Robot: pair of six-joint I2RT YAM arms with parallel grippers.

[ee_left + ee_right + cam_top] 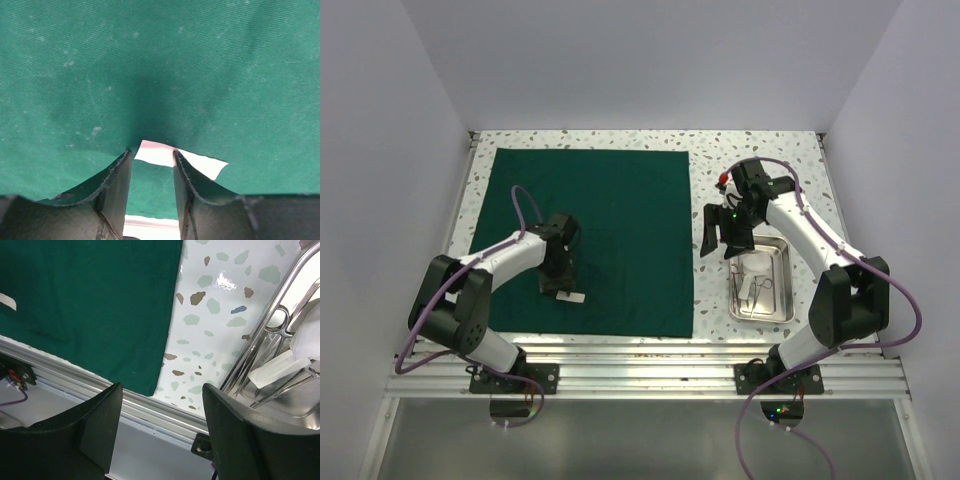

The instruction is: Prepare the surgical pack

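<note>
The surgical pack's dark green cloth (620,220) (175,65) (90,295) lies spread flat on the left of the table. My left gripper (563,290) (151,152) points down onto its near part, tips on the fabric, jaws narrow but apart. A small white piece (572,297) (200,162) lies at the tips, not clamped. The steel tray (788,270) (260,340) sits to the right and holds silvery instruments (752,290) (277,322) and white gauze (755,265) (307,332). My right gripper (723,245) (162,389) hangs open and empty between cloth and tray.
The speckled tabletop (710,160) shows as a bare strip between the cloth's right edge and the tray. An aluminium rail (650,365) (150,407) runs along the near edge. White walls close in the table on the left, back and right.
</note>
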